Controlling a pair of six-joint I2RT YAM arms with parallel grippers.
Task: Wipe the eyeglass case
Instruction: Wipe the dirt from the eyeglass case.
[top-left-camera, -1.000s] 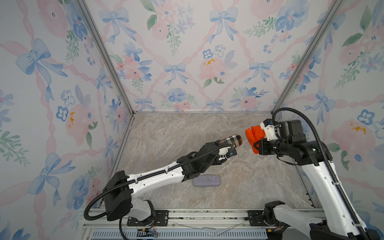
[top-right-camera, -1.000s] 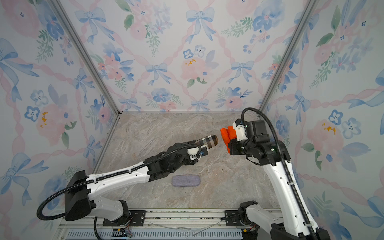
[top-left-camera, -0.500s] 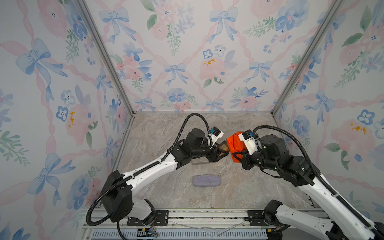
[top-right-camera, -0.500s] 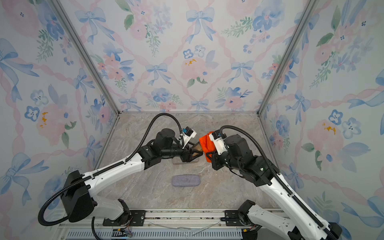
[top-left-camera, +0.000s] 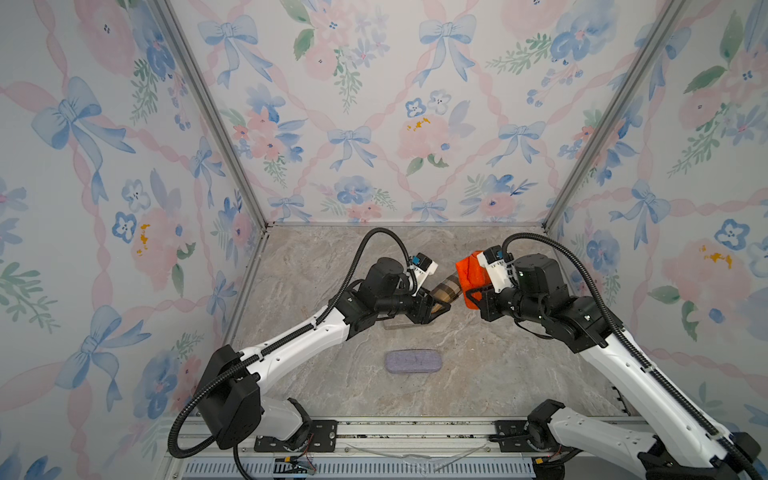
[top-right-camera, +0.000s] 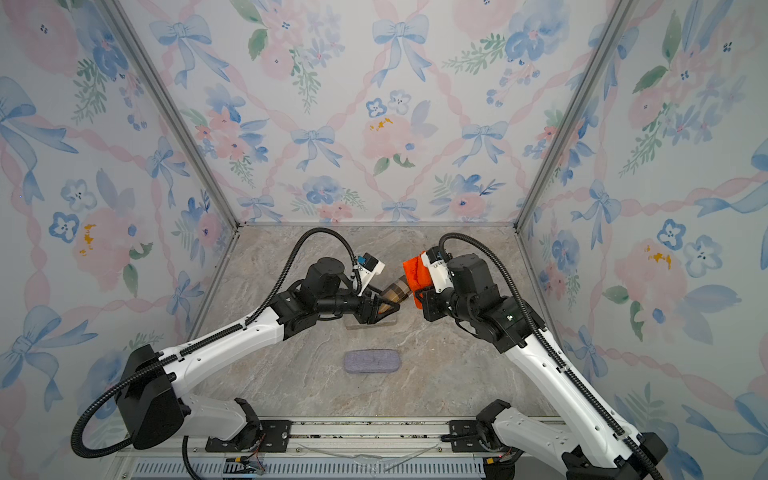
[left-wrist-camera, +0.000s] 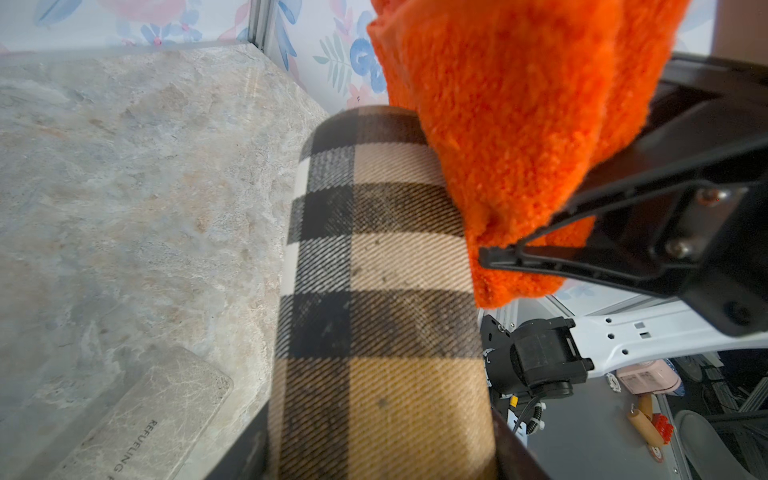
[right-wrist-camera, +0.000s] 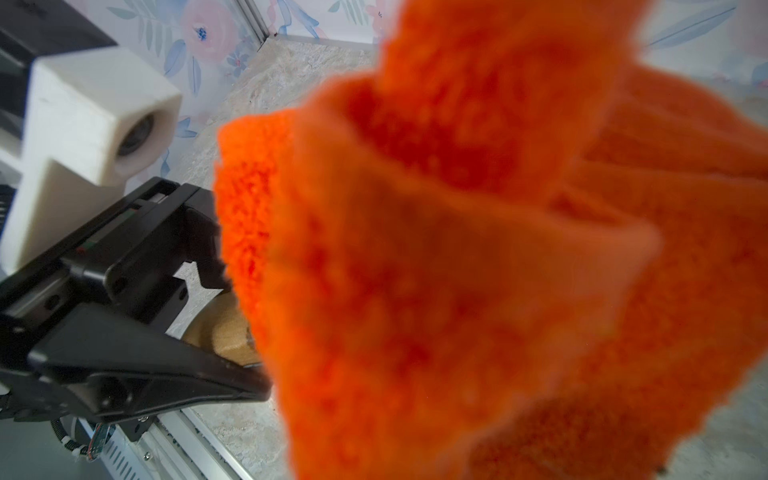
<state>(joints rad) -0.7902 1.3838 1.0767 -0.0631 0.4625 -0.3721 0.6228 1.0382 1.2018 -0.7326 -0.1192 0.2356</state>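
Note:
The eyeglass case (top-left-camera: 446, 291) (top-right-camera: 397, 289) is a tan and black plaid tube held above the table. My left gripper (top-left-camera: 438, 308) (top-right-camera: 384, 308) is shut on its near end, and the case (left-wrist-camera: 382, 291) runs straight out from between the jaws. My right gripper (top-left-camera: 473, 297) (top-right-camera: 419, 298) is shut on a bunched orange cloth (top-left-camera: 471, 272) (left-wrist-camera: 519, 104). The cloth lies against the case's far end and upper side. In the right wrist view the cloth (right-wrist-camera: 457, 270) fills the picture and hides that gripper's fingers and most of the case.
A lilac-grey oblong pouch (top-left-camera: 412, 362) (top-right-camera: 372, 362) lies on the marble table near the front. A flat clear slab with lettering (left-wrist-camera: 137, 424) (top-left-camera: 395, 324) lies below the left gripper. Floral walls close three sides; a metal rail (top-left-camera: 395, 432) runs along the front.
Both arms have swung from a raised, stretched pose to bent elbows, the right one carrying the cloth left. The cloth has come against the case and now covers its far end.

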